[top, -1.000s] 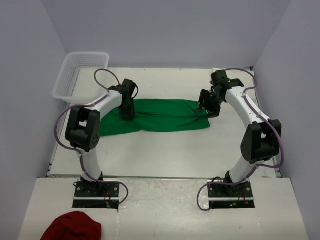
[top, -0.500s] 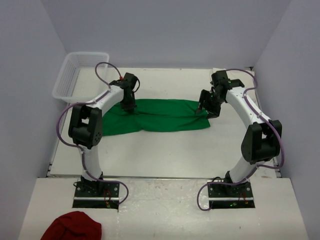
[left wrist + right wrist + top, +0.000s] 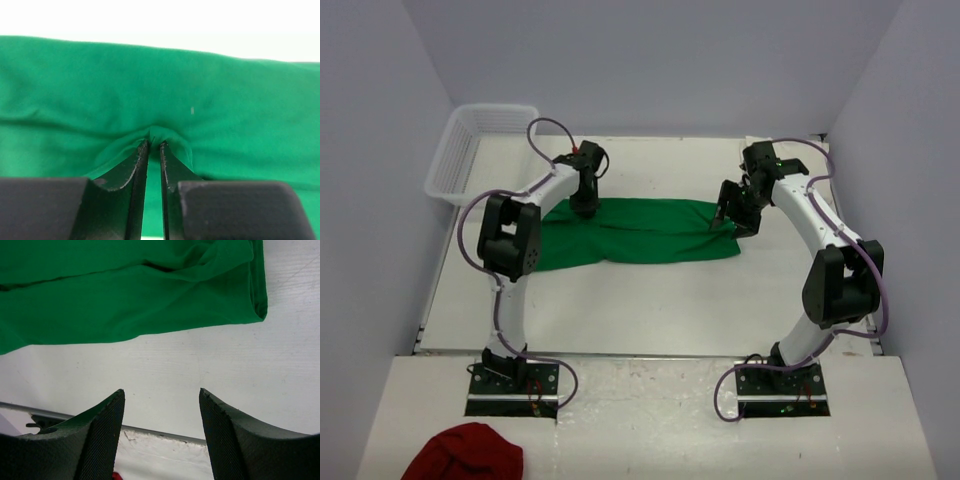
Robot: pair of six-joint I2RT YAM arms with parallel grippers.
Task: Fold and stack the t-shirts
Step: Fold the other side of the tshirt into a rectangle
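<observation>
Pinching a small ridge of soft green cotton, your left jaws stand almost closed. Only a thin slit shows between the flat black fingers (image 3: 131, 172), and fabric puckers around their tips. The green t-shirt (image 3: 640, 232) lies across the middle of the white desk (image 3: 650, 300) as a long, matte band running from 9 to 3 o'clock. It has a crease along its length and a rounded fold at the 3 o'clock end. The grip sits short of the band's far edge, toward its 10 o'clock corner.

A second ago the left arm (image 3: 545, 190) reached the middle of the band's left part. It has since slid toward that far edge, while the cloth's outline has barely changed. Your right jaws are unmoved. They hang wide apart, holding nothing, at the shirt's 3 o'clock end, with their textured pads (image 3: 107, 427) facing each other.

A white mesh plastic basket (image 3: 470, 150) sits at the desk's 10 o'clock corner. A crumpled dark red cloth (image 3: 465, 452) lies at 7 o'clock on the near ledge.
</observation>
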